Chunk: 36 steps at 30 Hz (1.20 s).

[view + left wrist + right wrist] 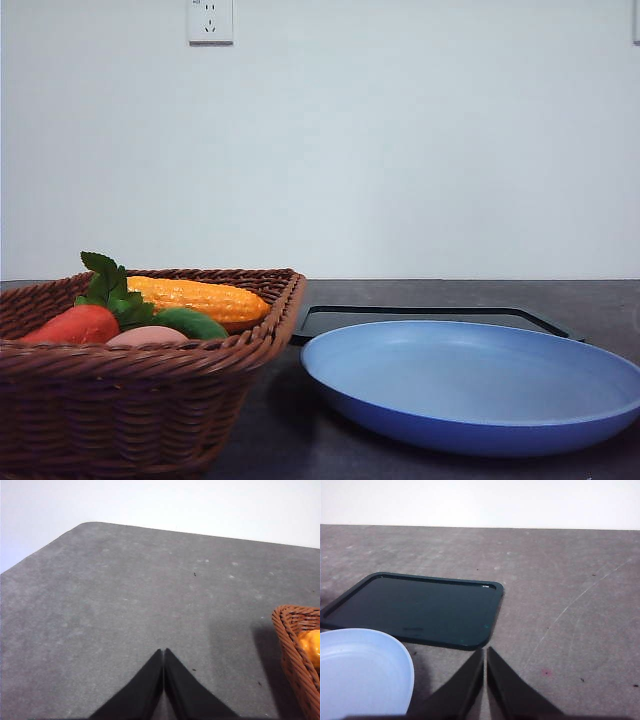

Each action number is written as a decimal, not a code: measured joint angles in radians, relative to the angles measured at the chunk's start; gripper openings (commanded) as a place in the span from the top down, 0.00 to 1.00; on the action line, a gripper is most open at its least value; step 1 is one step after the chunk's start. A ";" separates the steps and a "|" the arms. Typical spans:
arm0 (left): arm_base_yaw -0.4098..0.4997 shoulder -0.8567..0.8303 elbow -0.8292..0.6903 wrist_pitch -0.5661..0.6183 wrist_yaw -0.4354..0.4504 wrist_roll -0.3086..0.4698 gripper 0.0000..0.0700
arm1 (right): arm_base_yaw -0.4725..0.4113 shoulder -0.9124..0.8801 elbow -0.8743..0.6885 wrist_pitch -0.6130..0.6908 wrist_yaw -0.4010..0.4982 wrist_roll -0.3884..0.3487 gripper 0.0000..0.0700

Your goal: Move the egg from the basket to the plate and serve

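Observation:
The pinkish egg [147,336] lies in the brown wicker basket [120,400] at the front left, only its top showing over the rim. The empty blue plate [480,385] sits to the right of the basket. In the left wrist view my left gripper [164,652] is shut with nothing in it, over bare table, with the basket's corner [295,655] off to one side. My right gripper [485,651] is shut and empty, hovering beside the plate's edge [365,670] and near the black tray.
In the basket with the egg lie a red tomato-like vegetable with green leaves [78,324], a yellow corn cob [200,298] and a green vegetable [190,323]. A flat black tray [420,607] lies behind the plate. The table [125,605] is grey, against a white wall.

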 measured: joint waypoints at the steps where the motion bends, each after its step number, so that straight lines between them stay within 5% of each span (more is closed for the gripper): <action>1: 0.000 0.000 0.000 0.000 0.000 0.000 1.00 | 0.000 0.000 0.000 0.000 0.000 0.000 1.00; 9: 0.000 0.000 -0.001 0.002 0.009 -0.035 1.00 | 0.000 0.000 -0.001 0.094 0.000 0.024 1.00; 19: 0.000 0.000 -0.001 0.004 0.138 -0.453 1.00 | 0.000 0.000 -0.001 0.182 0.004 0.239 1.00; 28: 0.000 0.001 0.004 0.004 0.306 -0.510 1.00 | 0.000 0.000 0.037 0.124 0.001 0.327 1.00; 36: 0.000 0.082 0.140 -0.134 0.338 -0.517 1.00 | 0.000 0.103 0.229 -0.079 0.027 0.339 1.00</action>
